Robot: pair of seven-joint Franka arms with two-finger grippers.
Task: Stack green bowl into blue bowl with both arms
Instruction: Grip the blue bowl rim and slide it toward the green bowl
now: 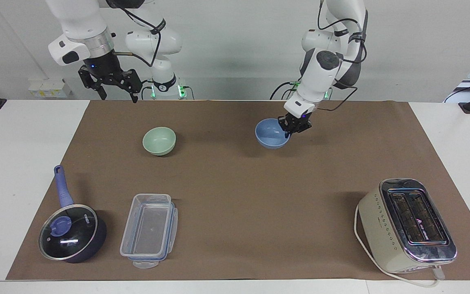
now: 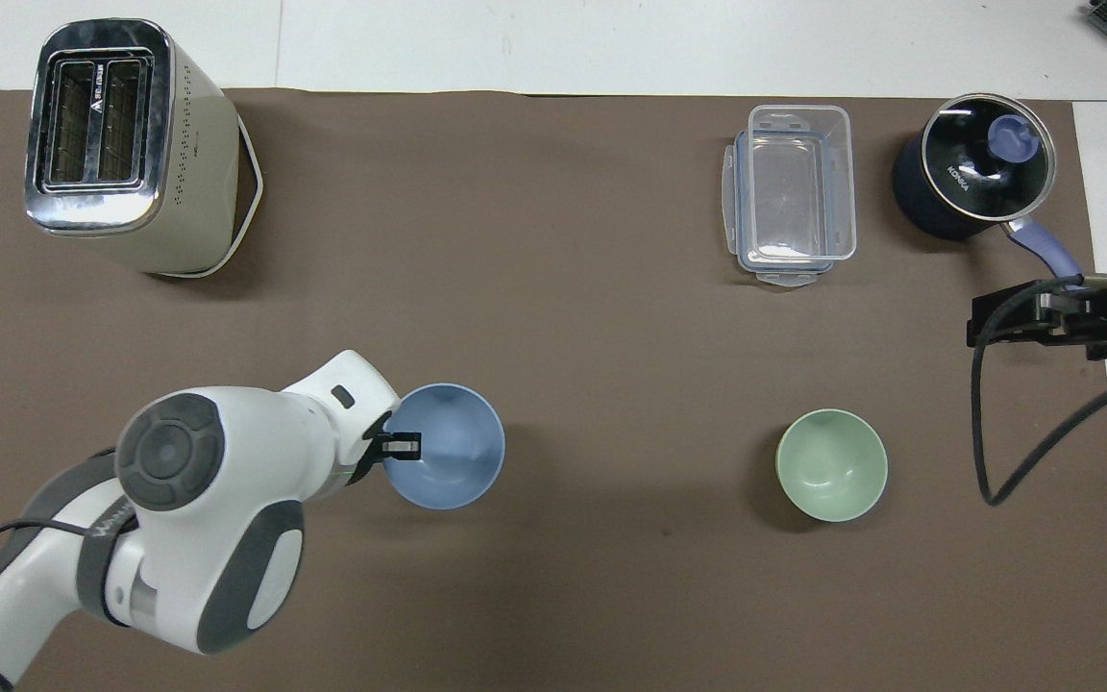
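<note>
From across the table, my left claw is clamped on the rim of the blue bowl, one finger inside and one outside, at the edge toward my left arm's end. The bowl hangs upright just above the brown mat, its shadow lying under it. The green bowl sits on the mat well apart from that claw, toward my right arm's end. My right claw waits high in the air over the mat's edge by my base, its fingers spread apart and holding nothing; the green bowl is below it and nearer the table's middle. A cream toaster stands well away from my left claw, farther from me. A clear plastic container and a lidded dark saucepan with a blue handle lie farther from me than the green bowl.

From overhead, my left claw grips the blue bowl at the rim nearest my left arm. The green bowl rests open side up, well apart, toward my right arm. My right claw shows at the edge, over the mat's border near the saucepan handle. The toaster and container lie farther out.
</note>
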